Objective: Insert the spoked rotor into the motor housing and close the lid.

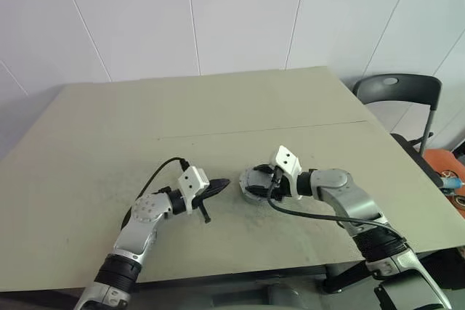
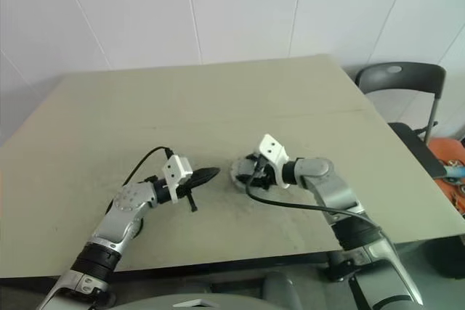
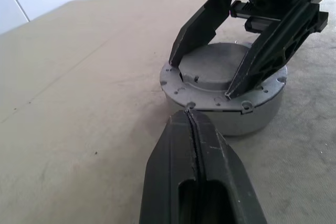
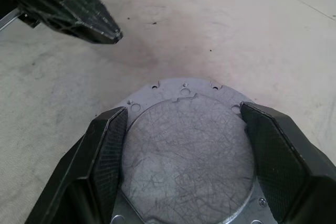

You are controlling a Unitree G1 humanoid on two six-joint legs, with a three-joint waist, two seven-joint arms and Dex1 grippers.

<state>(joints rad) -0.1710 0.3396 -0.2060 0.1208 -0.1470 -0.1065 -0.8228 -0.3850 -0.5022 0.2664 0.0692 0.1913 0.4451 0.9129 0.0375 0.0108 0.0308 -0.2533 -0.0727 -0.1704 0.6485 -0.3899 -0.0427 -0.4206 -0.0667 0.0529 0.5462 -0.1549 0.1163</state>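
The motor housing (image 3: 226,116), a round silver puck with a screw-holed flange (image 4: 184,86), sits on the table near its front edge. The grey lid (image 4: 189,150) lies flat in the housing's top. My right gripper (image 4: 182,109) reaches over it from the right, one black finger against each side of the lid (image 3: 210,66), tips resting on the flange. My left gripper (image 3: 190,114) is shut with nothing in it. It points at the housing from the left, its tip (image 4: 113,35) a short way off the wall. The spoked rotor is hidden.
The beige table (image 1: 218,107) has a thin seam running across its middle. A dark chair (image 1: 396,92) stands off the table's right back corner, and an orange object (image 1: 447,168) lies beyond the right edge. A black cable (image 1: 312,214) trails from my right wrist.
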